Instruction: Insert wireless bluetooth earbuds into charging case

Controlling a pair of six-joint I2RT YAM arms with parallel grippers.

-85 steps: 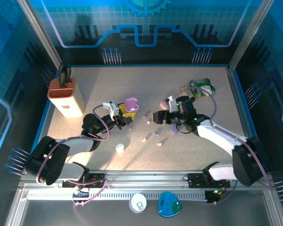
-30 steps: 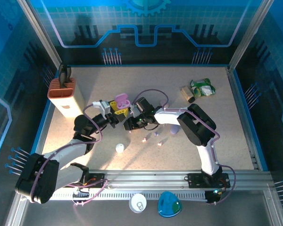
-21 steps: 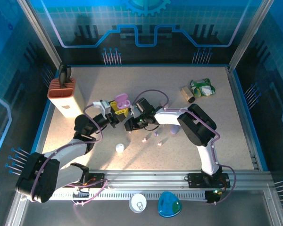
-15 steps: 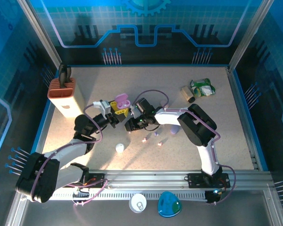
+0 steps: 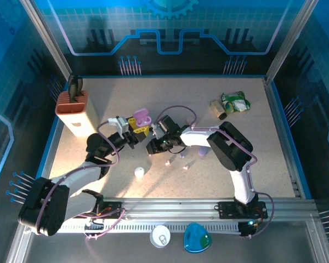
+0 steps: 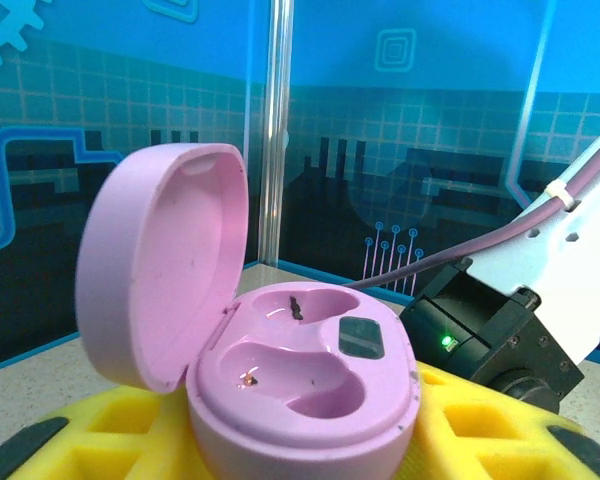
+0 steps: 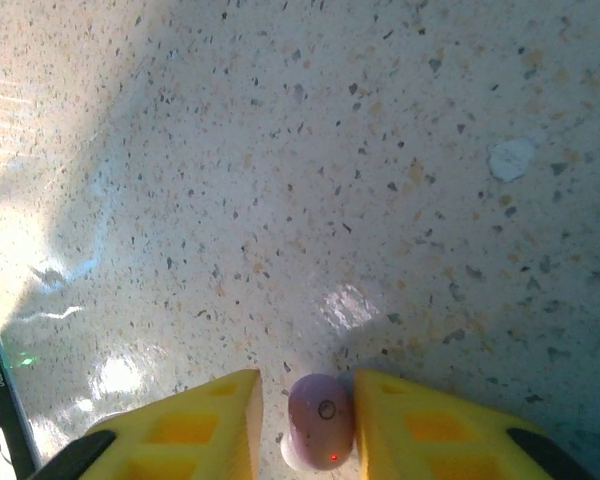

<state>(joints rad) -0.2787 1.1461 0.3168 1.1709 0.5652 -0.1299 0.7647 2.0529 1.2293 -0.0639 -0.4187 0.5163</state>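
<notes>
1. I saw the left gripper (image 5: 138,127) clamped on the open lilac charging case (image 5: 141,117), a little left of the table's (image 5: 181,101) middle.
2. In the left wrist view its yellow fingers (image 6: 130,440) pressed on the case's lower body from both sides. The case stood upright, and its lid (image 6: 165,300) was swung back to the left.
3. The case's two wells faced up, showing their small contact pins.
4. The right gripper (image 5: 152,147) hung just right of the case and slightly nearer, close to it but apart from it.
5. In the right wrist view that gripper was closing its yellow fingertips around one lilac earbud (image 7: 320,420). The bud still lay on the speckled table, with a tiny red light glowing on it.
6. A few loose earbuds (image 5: 181,156) lay scattered on the table just right of the right gripper and nearer to me.
7. A second lilac case (image 5: 202,150) lay right of them, beside the right forearm.
8. A small white piece (image 5: 139,172) sat nearer still; I could not tell what it was.
9. An orange holder (image 5: 75,112) stood at the left edge, and a green packet (image 5: 236,101) lay at the far right.
</notes>
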